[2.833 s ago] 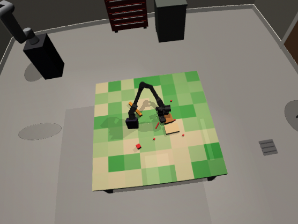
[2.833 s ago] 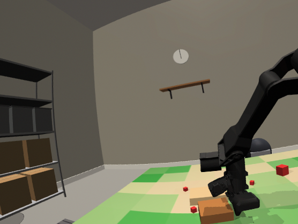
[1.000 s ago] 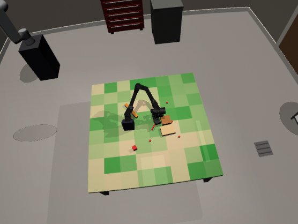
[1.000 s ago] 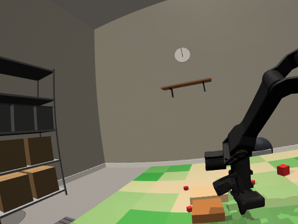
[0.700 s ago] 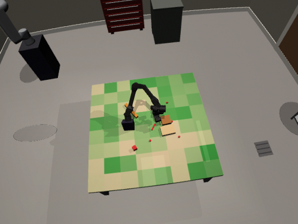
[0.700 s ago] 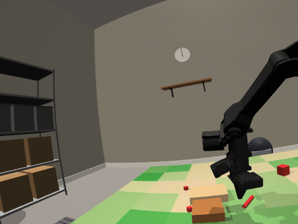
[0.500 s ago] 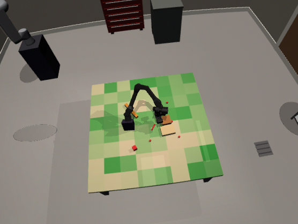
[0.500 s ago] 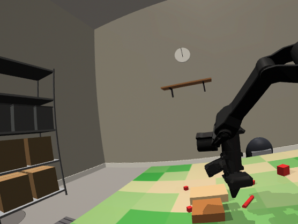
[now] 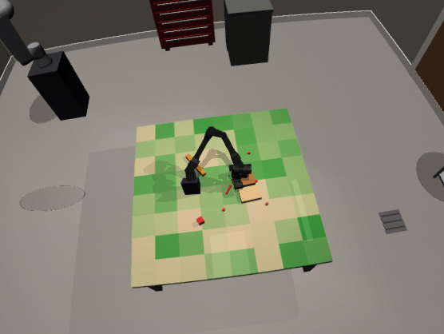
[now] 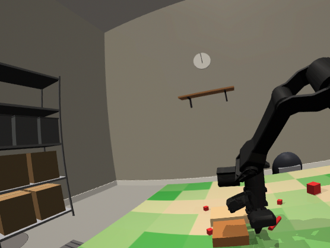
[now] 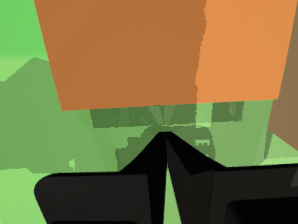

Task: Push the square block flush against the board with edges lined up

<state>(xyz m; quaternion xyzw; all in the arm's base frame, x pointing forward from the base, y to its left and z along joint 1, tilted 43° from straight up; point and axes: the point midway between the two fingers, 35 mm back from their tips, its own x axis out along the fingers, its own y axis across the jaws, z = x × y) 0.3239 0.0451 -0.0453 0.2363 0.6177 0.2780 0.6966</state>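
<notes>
The orange square block [image 9: 248, 179] [image 10: 230, 229] [image 11: 125, 55] lies flat, partly in the arm's shadow. The tan board [image 9: 250, 194] [image 10: 228, 213] lies along one side of it; a shaded corner of the board [image 11: 289, 112] shows at the right of the wrist view. They look side by side, but I cannot tell whether they touch all along. In the wrist view, their near ends look uneven. My gripper [image 9: 238, 186] [image 10: 259, 231] [image 11: 164, 137] is shut and empty. Its tips point down, low, just short of the block's near side, with a small strip of table between.
A red stick [image 9: 228, 189] [image 10: 275, 223] lies near the gripper on the arm's base side. Small red cubes [image 9: 256, 180] [image 10: 209, 231] lie around the block and board. A larger red cube [image 9: 200, 220] [image 10: 313, 188] lies farther off. An orange bar [image 9: 201, 170] lies by the arm's base.
</notes>
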